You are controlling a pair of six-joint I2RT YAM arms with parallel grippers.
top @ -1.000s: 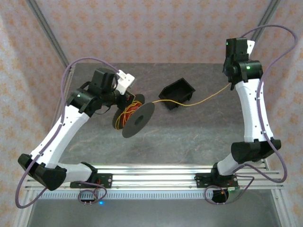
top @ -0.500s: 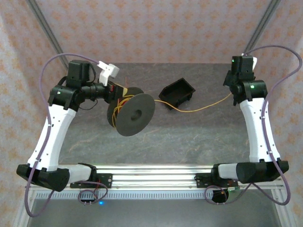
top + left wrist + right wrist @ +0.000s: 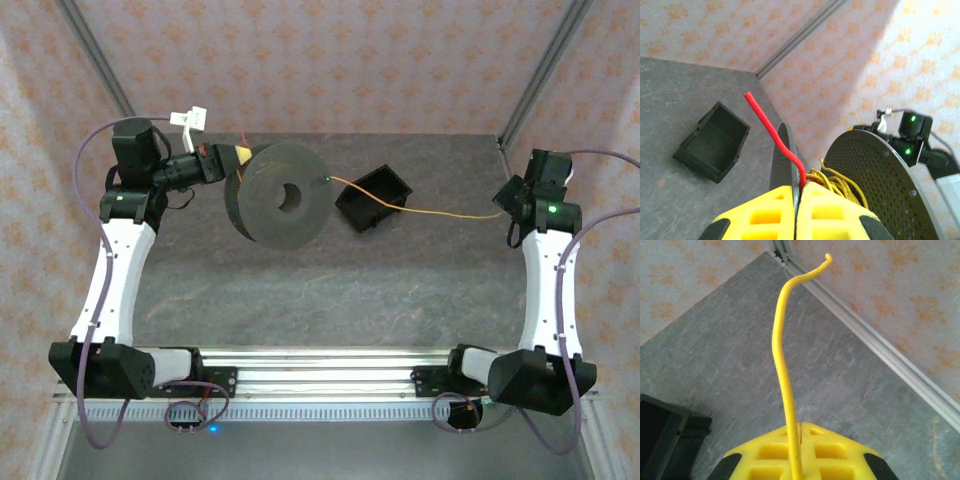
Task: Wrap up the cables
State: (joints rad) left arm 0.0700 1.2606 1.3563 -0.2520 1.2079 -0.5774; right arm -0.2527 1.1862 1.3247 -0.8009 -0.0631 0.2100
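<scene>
We see the left claw [image 3: 797, 216] closed, its yellow pads [image 3: 762, 212] pressed together on a red wire [image 3: 771, 127] that rises from between them and kinks up to the left. Just beyond the pads, the yellow loops of the cables [image 3: 837, 181] lie bunched between the two flanges of a dark spool [image 3: 880, 185]. The thin edge of the nearer flange stands right ahead of the claw, though from this close we cannot tell whether the pads pinch it too. Further ahead and to this claw's left, a black bin [image 3: 715, 142] sits on the grey table [image 3: 670, 100]. The right claw [image 3: 800, 451] is closed as well, gripping a yellow wire [image 3: 782, 365] that passes between its pads, its free end curving up ahead of them. From above, we see this wire stretch from the right claw across the bin to the spool at the left claw.
</scene>
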